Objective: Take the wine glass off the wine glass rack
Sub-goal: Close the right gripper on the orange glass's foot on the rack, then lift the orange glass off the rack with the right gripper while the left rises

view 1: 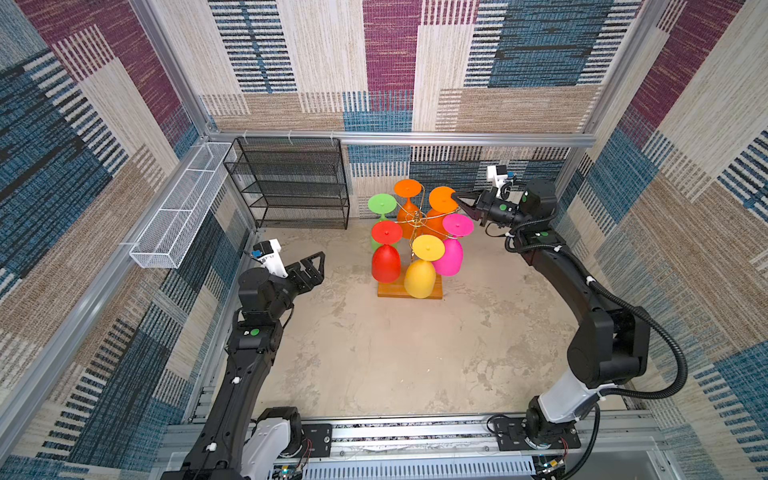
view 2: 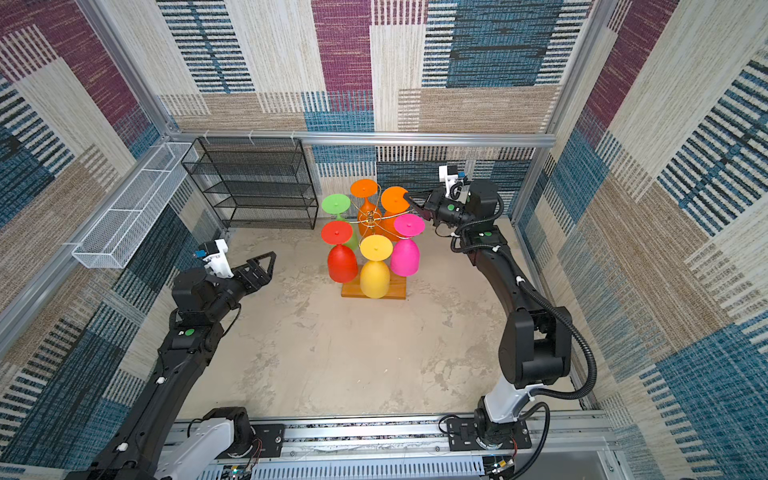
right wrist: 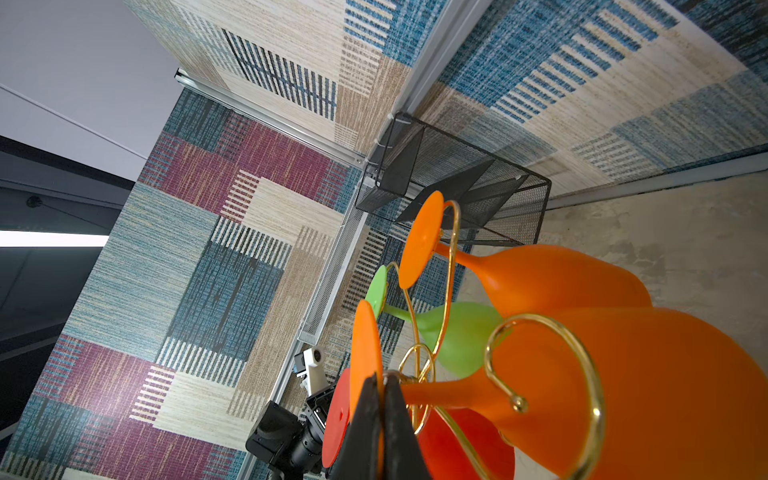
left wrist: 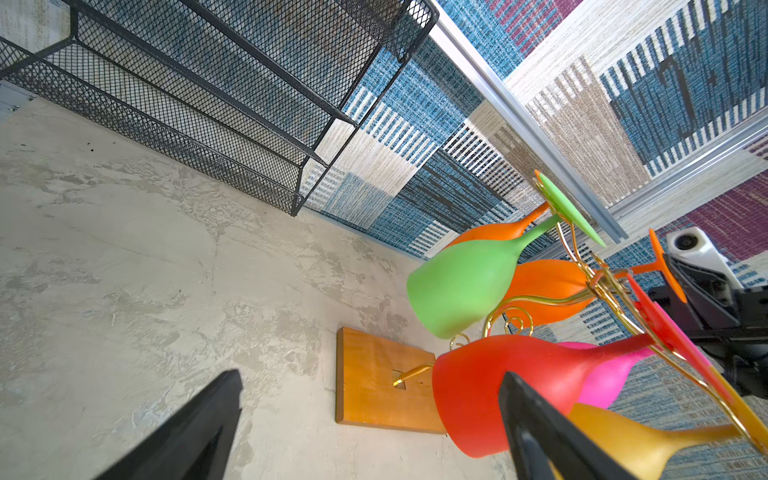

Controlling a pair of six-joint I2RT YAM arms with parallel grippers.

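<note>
The wine glass rack [view 1: 417, 217] is a gold wire tree on a wooden base [view 2: 353, 289] at the back middle, seen in both top views. Several coloured wine glasses hang upside down from it. My right gripper [view 1: 456, 194] is shut on the rim of the foot of an orange wine glass [view 1: 441, 199] at the rack's right rear; in the right wrist view the thin foot [right wrist: 365, 353] sits pinched between the fingers [right wrist: 397, 415]. My left gripper [view 1: 318, 264] hangs open to the left of the rack, apart from the red glass [left wrist: 498, 382].
Green [view 1: 382, 203], red [view 1: 386, 262], yellow [view 1: 420, 278], pink [view 1: 451, 257] and a second orange glass [view 1: 408, 189] crowd the rack. A black mesh shelf unit [view 1: 291, 183] stands at the back left. A white wire basket [view 1: 178, 212] hangs on the left wall.
</note>
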